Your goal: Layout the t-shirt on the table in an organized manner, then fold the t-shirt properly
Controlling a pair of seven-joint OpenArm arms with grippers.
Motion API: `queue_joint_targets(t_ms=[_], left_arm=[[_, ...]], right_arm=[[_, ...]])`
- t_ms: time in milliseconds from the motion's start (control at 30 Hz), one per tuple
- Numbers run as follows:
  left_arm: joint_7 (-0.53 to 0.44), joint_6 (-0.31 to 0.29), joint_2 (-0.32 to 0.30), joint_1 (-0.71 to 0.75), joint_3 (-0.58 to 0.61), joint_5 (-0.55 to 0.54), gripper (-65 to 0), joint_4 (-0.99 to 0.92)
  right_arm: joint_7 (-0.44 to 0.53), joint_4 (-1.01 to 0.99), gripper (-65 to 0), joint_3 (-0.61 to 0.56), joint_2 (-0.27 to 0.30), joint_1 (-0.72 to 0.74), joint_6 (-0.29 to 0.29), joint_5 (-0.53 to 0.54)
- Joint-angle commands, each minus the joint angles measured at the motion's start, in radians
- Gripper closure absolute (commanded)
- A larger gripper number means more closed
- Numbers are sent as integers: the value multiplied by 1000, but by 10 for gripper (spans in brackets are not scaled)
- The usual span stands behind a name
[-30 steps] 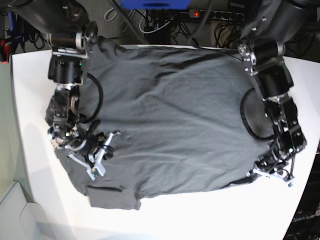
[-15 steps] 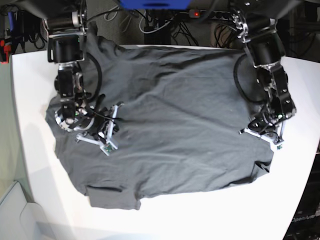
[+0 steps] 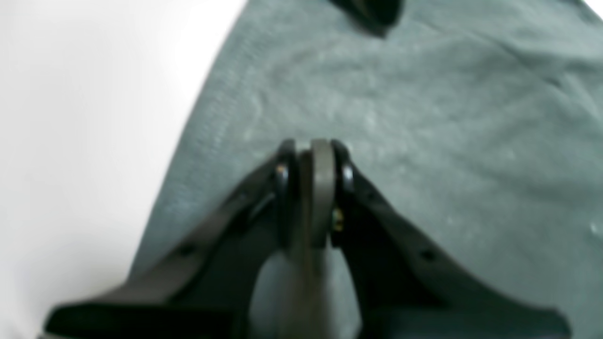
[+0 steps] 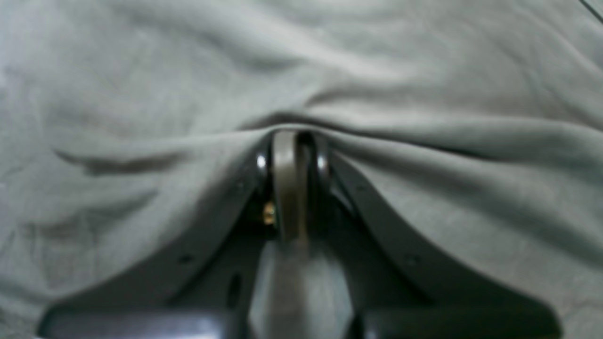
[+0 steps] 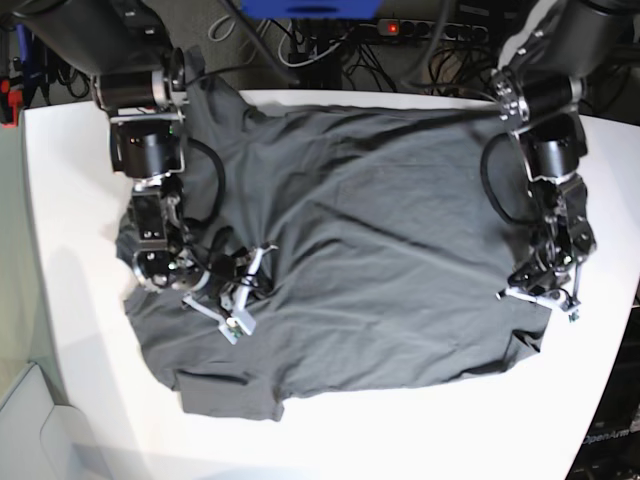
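The dark grey t-shirt [image 5: 370, 250] lies spread and rumpled across the white table [image 5: 70, 200]. On the left of the base view my right gripper [image 5: 245, 290] rests low on the shirt's left part. In the right wrist view it [image 4: 292, 141] is shut on the t-shirt [image 4: 141, 70], whose folds draw in to its tips. My left gripper [image 5: 535, 300] sits at the shirt's right edge. In the left wrist view it [image 3: 311, 148] is shut over flat cloth [image 3: 424, 117] close to the hem, with bare table [image 3: 70, 117] beside it and no gathered cloth at the tips.
Cables and a power strip [image 5: 420, 30] with a red light run behind the table's far edge. The table's right edge [image 5: 625, 200] lies close to my left arm. A pale bin-like object [image 5: 25, 420] stands off the table's near left corner.
Both grippers moved toward the table's far side, then came partway back. The shirt's left side shifted inward and its far edge now looks more rumpled.
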Motion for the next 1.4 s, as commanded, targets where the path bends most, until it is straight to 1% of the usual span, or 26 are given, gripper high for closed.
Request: queue_joint_targets(t_ms=[0,67,100,200,267,300,367,433,500,567,633,733,767,867,967,1033,1133,1200,1233,1300,1367], left_arm=[[-10,10,-13,-43,-1,7,-63,-4],[-44,10,-33,-87,-1,7,-63,-28],[-58,10,-33,-109,6,7,-63,-36],[-62,10,-38,-172,78,1,-63,-36],[-62,10,-39,-190,122,-3,-63,-21],[-58,10,-38,-191,138,-3,-63,-2],[2,10,-35,-184,144,-5,-63,77],[66,9,-32,-176,144,-5,-63,156],[116,9,-3,-152,144,-5,-63,223],[189,9,17,-110,144,-5,-63,328],[292,10,42,-32,144,-7,-63,456],[379,10,99,74,145,-51,-63,588],[398,12,117,112,151,-69,-63,624],[465,15,198,221,153,-106,-63,731],[490,10,252,296,154,-108,-63,788],[502,10,277,326,154,-108,-63,803],[542,10,281,358,164,-108,-63,799],[557,13,272,381,213,-106,-63,797],[557,17,261,390,234,-105,-63,789],[556,17,218,393,274,-105,-63,756],[553,18,183,387,288,-106,-63,688]], right_arm=[[-74,-26,-40,-5,-3,5,4,-48],[-45,-55,-40,-5,-26,35,4,-48],[-30,-61,-40,-5,-34,45,4,-48],[-15,-31,-37,-2,-43,61,4,-45],[-16,68,-37,0,-43,47,4,-43],[-21,144,-37,0,-41,15,4,-43],[-39,318,-38,7,-24,-59,4,-46],[-48,448,-40,29,-18,-107,4,-48],[-64,528,-40,47,-18,-137,4,-49],[-104,589,-40,67,-14,-165,4,-49],[-153,648,-40,116,6,-208,4,-49],[-188,665,-40,159,17,-243,4,-49],[-194,665,-40,176,26,-251,4,-49],[-193,666,-40,214,49,-294,4,-49],[-193,666,-39,241,57,-321,4,-49],[-193,669,-38,253,66,-340,4,-49],[-194,678,-37,257,68,-355,4,-49],[-194,706,-37,257,69,-386,4,-49],[-194,720,-37,257,69,-395,4,-49],[-194,750,-40,257,66,-406,4,-49],[-194,787,-40,257,64,-427,4,-49]])
